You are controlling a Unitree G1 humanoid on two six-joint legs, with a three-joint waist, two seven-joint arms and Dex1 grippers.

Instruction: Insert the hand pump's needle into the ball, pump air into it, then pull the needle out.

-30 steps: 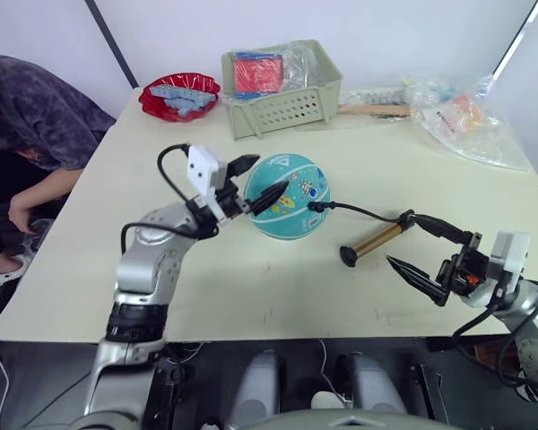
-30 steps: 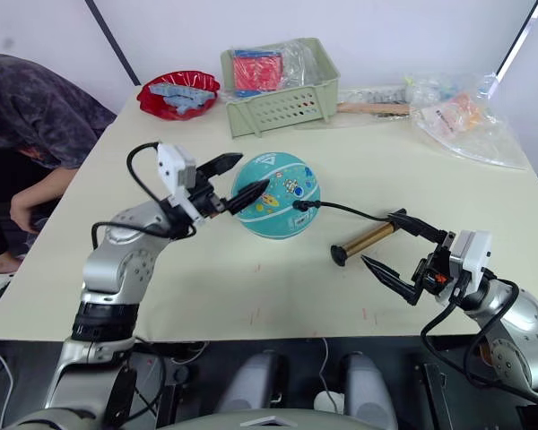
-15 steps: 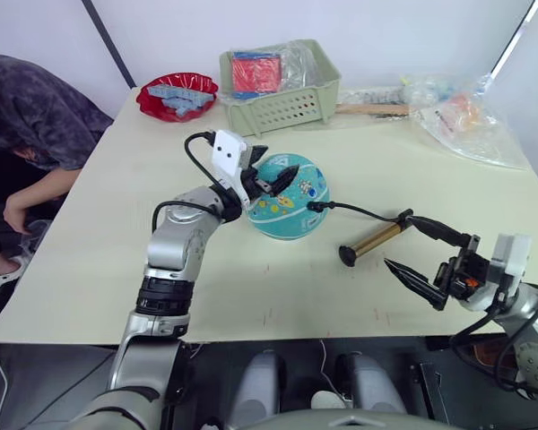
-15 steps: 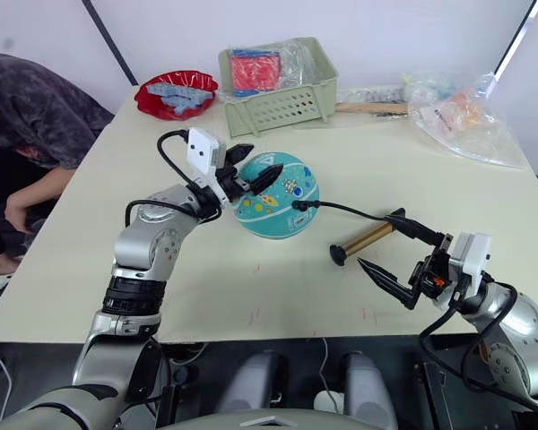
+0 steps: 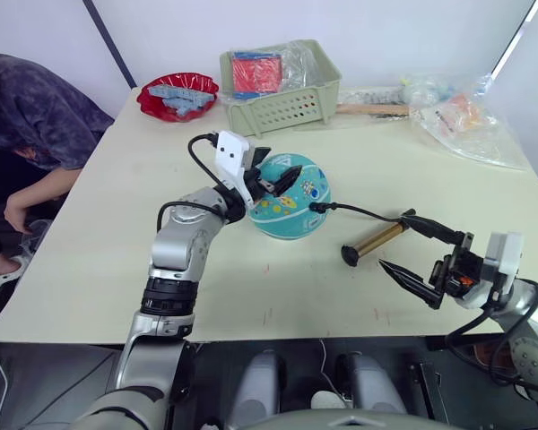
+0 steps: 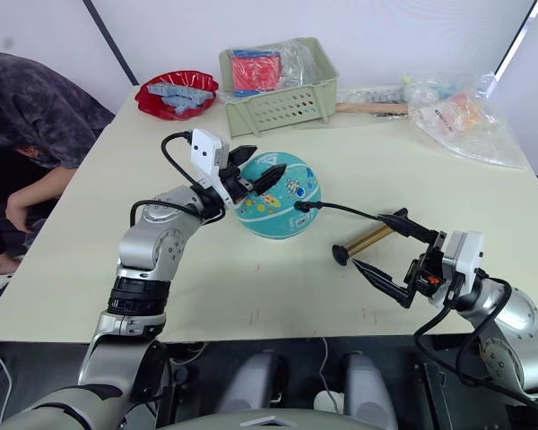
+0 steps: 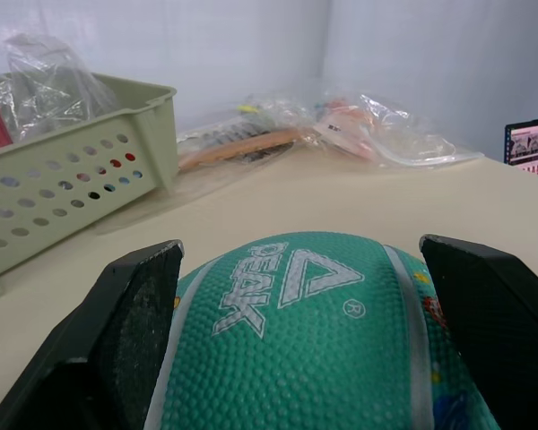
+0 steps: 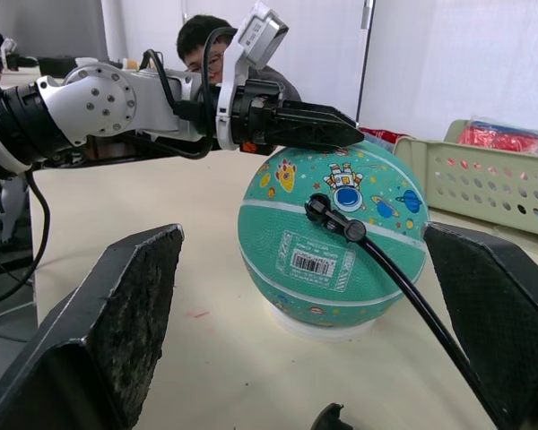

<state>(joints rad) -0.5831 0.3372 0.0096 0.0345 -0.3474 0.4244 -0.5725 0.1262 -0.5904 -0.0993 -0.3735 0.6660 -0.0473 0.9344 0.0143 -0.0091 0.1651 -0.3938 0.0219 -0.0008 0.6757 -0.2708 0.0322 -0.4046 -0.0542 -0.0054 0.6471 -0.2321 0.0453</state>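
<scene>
Left tool (image 5: 269, 171) now straddling ball (image 5: 291, 199) top, seemingly touching

Head stereo pair looks forward and down over the whole table (image 5: 90, 269), both eyes sharing one scene. Left wrist camera sits close above the ball (image 7: 314, 349), facing the basket (image 7: 63, 161). Right wrist camera views the ball's side from low and farther off.

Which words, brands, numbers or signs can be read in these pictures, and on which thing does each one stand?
"PEAK", with a white triangle logo and a small circled R mark: on top of the teal ball.
Barcode label on the ball's side: digits too small to read.
Packets in the green basket and the plastic bags: print too blurred to read.
</scene>
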